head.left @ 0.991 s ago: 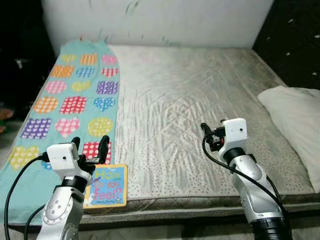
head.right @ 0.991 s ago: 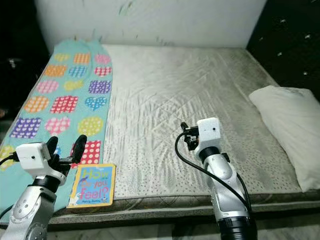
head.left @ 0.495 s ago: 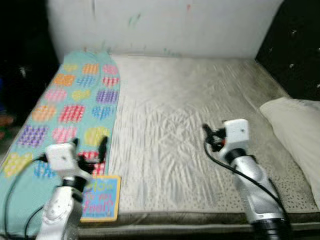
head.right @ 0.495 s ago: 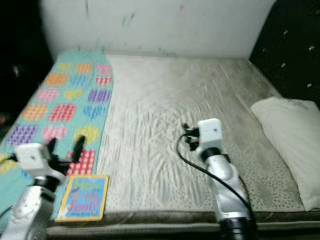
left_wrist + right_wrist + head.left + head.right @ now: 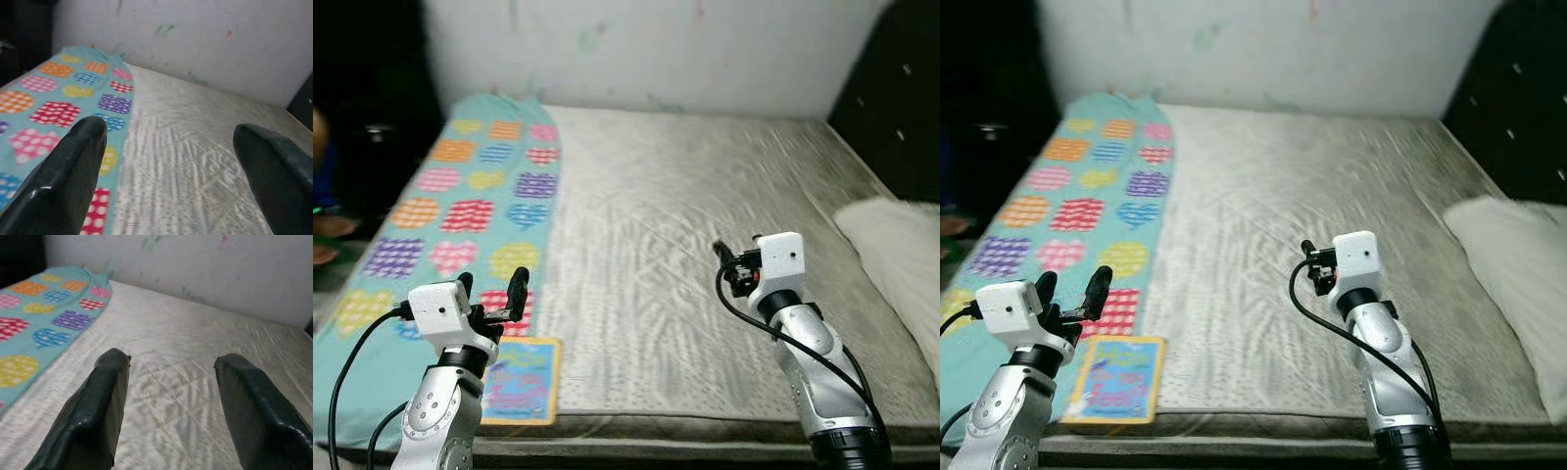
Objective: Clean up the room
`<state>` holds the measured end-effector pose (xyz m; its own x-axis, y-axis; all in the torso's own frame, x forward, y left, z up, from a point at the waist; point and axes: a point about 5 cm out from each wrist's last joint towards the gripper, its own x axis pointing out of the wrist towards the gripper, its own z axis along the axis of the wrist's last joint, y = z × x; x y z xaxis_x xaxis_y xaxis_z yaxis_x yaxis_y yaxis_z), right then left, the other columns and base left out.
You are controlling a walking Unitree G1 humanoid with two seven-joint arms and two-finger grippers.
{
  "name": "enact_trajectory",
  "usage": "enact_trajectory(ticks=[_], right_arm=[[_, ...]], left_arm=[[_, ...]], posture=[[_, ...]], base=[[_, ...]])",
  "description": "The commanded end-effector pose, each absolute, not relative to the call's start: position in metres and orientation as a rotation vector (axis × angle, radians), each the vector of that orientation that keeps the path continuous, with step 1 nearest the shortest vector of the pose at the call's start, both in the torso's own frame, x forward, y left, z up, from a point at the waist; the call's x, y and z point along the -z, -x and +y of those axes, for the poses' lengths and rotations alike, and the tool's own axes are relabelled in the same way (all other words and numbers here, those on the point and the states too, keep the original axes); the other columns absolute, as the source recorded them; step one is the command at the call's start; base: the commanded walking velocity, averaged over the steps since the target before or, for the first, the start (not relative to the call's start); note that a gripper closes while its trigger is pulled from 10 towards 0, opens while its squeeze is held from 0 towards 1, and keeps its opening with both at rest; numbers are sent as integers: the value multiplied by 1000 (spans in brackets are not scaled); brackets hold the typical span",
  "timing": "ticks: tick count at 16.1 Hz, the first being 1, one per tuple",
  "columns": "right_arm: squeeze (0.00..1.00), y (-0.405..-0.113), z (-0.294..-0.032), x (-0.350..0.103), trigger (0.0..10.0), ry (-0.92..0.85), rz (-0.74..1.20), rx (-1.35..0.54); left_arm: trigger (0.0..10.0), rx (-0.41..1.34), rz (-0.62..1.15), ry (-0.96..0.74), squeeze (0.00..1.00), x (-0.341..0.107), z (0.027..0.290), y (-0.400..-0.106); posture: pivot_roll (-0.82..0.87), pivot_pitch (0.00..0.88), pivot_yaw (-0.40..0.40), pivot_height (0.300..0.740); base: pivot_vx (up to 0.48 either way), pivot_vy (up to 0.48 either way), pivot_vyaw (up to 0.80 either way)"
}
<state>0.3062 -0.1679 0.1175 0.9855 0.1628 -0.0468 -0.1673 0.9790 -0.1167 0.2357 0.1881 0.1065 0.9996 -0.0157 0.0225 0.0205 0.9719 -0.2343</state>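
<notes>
Mattress [image 5: 685,225] fills the view, heart blanket [image 5: 470,206] at nine o'clock, pillow [image 5: 896,245] at three. Book [image 5: 521,380] lies at seven. Left gripper [image 5: 490,294] and right gripper [image 5: 168,396] hover, fingers wide.

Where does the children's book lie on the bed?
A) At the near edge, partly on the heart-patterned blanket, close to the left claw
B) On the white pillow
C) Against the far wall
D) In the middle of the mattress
A: the children's book lies at the mattress's near edge, overlapping the heart-patterned blanket, beside the open left claw.

Head pair: high at the bed's [image 5: 705,196] foot, facing down toward the wall [image 5: 656,49]. Wrist cameras: low, close, facing the same wall; all share the heart blanket [image 5: 460,206].
</notes>
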Motion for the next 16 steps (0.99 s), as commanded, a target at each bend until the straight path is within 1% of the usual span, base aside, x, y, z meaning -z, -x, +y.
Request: enact_trajectory(ticks=[1,16], right_arm=[[0,-308,-165,-123,10000,128,17,-181],[0,-309,-163,-123,10000,136,12,-184]], left_arm=[[10000,21,-20,230,0,-108,190,-236],[10000,13,-26,228,0,-110,192,-240]], posture=[[-36,21,-44,740],[-36,19,-41,740]], base=[[0,476,0],[0,475,0]])
